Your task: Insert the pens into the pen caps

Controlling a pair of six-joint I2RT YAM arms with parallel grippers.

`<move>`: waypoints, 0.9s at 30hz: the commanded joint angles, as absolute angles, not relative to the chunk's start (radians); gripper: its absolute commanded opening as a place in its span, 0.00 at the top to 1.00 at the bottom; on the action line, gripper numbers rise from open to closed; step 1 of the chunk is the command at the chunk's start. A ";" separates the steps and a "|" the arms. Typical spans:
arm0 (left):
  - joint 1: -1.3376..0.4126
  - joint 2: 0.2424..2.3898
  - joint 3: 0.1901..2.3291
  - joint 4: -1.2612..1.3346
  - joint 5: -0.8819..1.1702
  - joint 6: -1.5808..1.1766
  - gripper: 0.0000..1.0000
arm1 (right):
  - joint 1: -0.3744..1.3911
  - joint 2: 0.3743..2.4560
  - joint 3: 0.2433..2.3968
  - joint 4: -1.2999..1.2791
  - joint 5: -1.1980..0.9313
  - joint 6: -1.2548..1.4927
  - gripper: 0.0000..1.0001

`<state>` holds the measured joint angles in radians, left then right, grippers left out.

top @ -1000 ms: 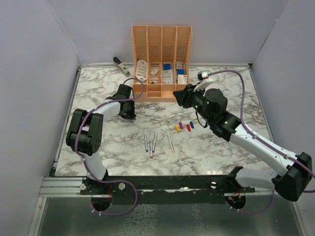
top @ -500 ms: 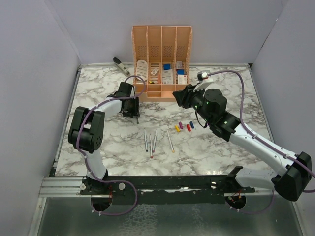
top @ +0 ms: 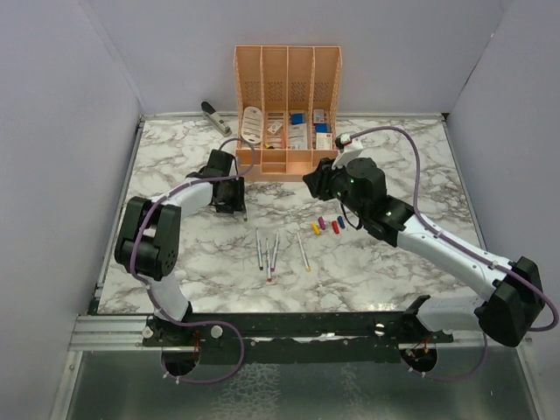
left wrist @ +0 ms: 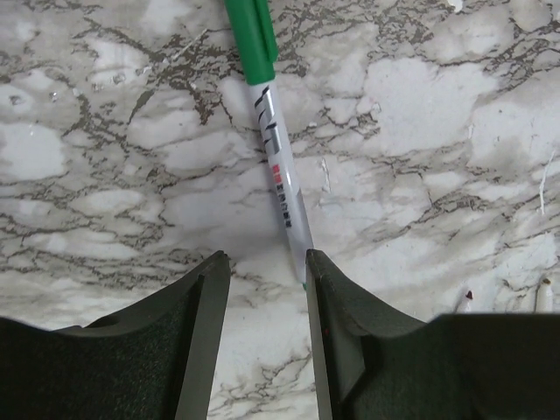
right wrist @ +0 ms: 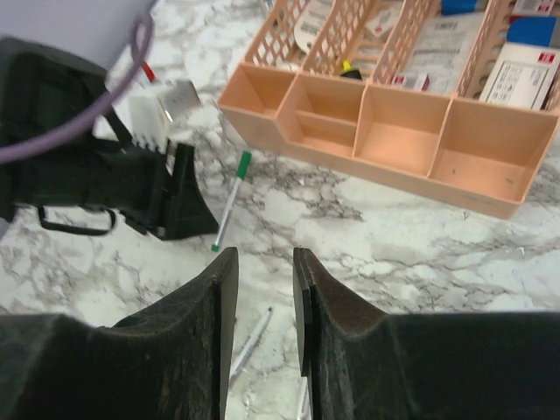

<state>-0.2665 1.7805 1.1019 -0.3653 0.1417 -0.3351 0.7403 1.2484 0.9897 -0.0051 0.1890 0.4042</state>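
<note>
A white marble-patterned table (top: 394, 262) with grey veins fills the middle of the overhead view. At its upper centre stands a peach organizer (top: 289, 166). A grey-black stapler (top: 215, 117) lies at the upper left corner. Near the centre lie four pens (top: 268, 259) side by side, roughly parallel, running up and down the frame. Just right of them sits a short row of four caps (top: 322, 223) — yellow, purple, red, blue. A fifth pen (right wrist: 229, 201) wearing a green cap (left wrist: 252, 35) lies left of centre — just below the organizer's left end.
</note>
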 commanded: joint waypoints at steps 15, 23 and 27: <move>-0.258 1.472 0.967 -0.447 -0.012 -0.375 0.55 | 0.919 1.643 1.168 -0.314 0.079 0.360 0.64; -0.155 1.465 0.880 -0.455 -0.024 -0.376 0.54 | 0.981 1.795 1.268 -0.343 0.048 0.357 0.57; -0.139 1.428 0.865 -0.446 -0.019 -0.374 0.54 | 0.983 1.846 1.295 -0.335 0.032 0.361 0.57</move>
